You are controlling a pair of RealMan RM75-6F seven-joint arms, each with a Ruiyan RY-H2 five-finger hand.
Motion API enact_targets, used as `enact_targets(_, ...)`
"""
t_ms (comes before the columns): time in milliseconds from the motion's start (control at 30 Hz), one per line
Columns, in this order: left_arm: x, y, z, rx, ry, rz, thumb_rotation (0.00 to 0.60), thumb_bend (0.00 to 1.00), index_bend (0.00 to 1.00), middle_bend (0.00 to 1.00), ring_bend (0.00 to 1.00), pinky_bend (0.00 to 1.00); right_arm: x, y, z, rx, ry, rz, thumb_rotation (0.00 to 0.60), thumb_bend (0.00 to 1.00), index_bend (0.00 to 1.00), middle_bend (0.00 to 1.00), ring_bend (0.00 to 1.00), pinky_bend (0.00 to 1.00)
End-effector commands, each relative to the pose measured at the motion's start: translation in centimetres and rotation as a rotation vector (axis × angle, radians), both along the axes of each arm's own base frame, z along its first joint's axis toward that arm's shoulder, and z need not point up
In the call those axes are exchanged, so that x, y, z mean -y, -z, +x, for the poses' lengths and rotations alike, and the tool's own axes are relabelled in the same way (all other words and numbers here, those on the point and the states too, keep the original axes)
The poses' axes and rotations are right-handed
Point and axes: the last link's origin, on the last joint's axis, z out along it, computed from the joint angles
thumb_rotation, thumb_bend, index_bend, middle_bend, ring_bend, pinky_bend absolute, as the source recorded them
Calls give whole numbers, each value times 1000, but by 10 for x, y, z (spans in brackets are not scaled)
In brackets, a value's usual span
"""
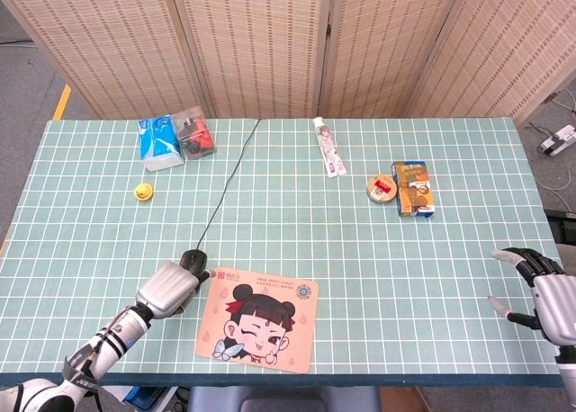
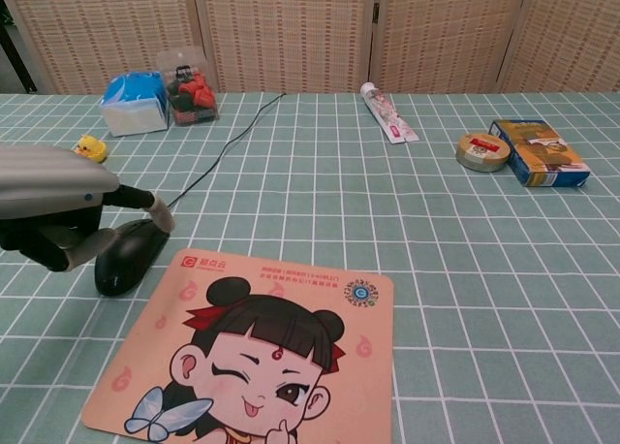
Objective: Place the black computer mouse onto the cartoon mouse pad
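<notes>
The black computer mouse (image 1: 193,260) (image 2: 128,255) lies on the table just left of the cartoon mouse pad (image 1: 261,318) (image 2: 266,352), its cable (image 1: 227,180) running to the far edge. My left hand (image 1: 170,287) (image 2: 56,204) is over the near-left part of the mouse, fingers apart; one finger reaches across the mouse's top and the thumb lies along its left side. Whether they touch the mouse I cannot tell. The pad is flat at the front edge with nothing on it. My right hand (image 1: 543,291) is at the table's right front corner, fingers spread, holding nothing.
At the back left are a blue tissue pack (image 1: 159,141), a clear box of red clips (image 1: 195,135) and a small yellow duck (image 1: 142,192). A toothpaste tube (image 1: 330,147), a tape roll (image 1: 382,189) and a printed box (image 1: 414,188) lie at the back right.
</notes>
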Motion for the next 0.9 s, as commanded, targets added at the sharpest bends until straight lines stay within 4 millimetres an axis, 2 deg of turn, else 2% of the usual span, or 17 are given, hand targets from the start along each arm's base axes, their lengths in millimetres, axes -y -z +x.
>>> enact_targets(33,-5,17,10,-20,-4,-29,600,724,228,1000,1000,1000,0,0,0,1,0,1,600,161,273,272,195,279)
enact_targets(300,-14,29,9,-74,-42,-3,600,725,229,1000,1000,1000,0,0,-1,3,4,5,600,161,273,272,195,279)
enact_targets(900,-31,29,0,-134,-114,47,600,725,235,1000,1000,1000,0,2,0,2,4,14,600,161,273,272,195,279)
